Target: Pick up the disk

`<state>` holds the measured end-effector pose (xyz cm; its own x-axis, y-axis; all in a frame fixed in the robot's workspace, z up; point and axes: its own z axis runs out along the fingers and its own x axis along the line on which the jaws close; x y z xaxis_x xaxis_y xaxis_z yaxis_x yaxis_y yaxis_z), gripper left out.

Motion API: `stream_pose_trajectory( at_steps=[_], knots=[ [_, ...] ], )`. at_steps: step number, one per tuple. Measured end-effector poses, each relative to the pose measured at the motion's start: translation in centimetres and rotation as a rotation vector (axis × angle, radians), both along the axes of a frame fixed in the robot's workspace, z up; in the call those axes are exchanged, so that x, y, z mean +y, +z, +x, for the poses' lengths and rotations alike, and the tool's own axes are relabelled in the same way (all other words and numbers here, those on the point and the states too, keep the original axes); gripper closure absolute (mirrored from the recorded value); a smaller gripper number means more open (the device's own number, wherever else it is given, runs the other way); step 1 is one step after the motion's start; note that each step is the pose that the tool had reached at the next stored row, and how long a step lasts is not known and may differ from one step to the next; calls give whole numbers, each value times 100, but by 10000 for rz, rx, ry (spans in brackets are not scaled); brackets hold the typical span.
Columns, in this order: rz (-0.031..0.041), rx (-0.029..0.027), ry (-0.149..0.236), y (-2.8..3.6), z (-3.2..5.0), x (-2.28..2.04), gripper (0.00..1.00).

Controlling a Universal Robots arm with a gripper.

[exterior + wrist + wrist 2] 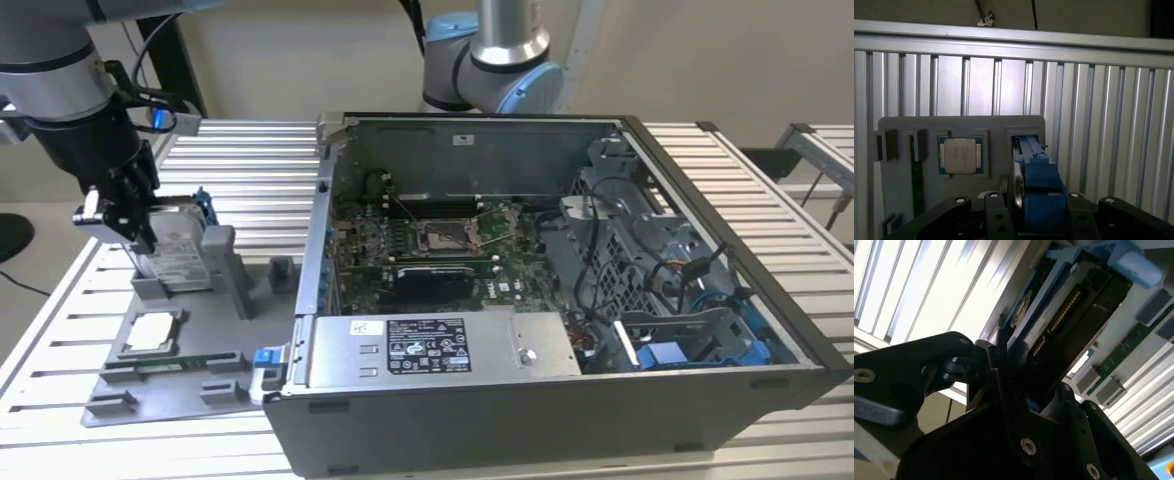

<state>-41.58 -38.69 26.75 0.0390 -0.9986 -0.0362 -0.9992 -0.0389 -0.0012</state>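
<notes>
We are holding the gripper (134, 235) over the grey fixture plate (160, 400). Its jaws are open around the hard drive (180, 258), and in the second wrist view they are beside its blue rail (1039, 305) on one side and its dark underside on the other. The hard drive is standing on edge in the plate's upright slot, just below the jaws. Beside the jaws, a square processor chip (960, 156) is lying flat in its recess. The open computer case (561, 300) is sitting well apart from them.
</notes>
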Motion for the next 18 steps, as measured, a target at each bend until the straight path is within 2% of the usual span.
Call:
stream_pose_trajectory(
  at_steps=[3, 4, 18],
  knots=[
    [3, -1, 0, -1, 0, 0, 0],
    [2, -1, 0, -1, 0, 0, 100],
    [13, -3, -1, -2, 0, 0, 100]
  ],
)
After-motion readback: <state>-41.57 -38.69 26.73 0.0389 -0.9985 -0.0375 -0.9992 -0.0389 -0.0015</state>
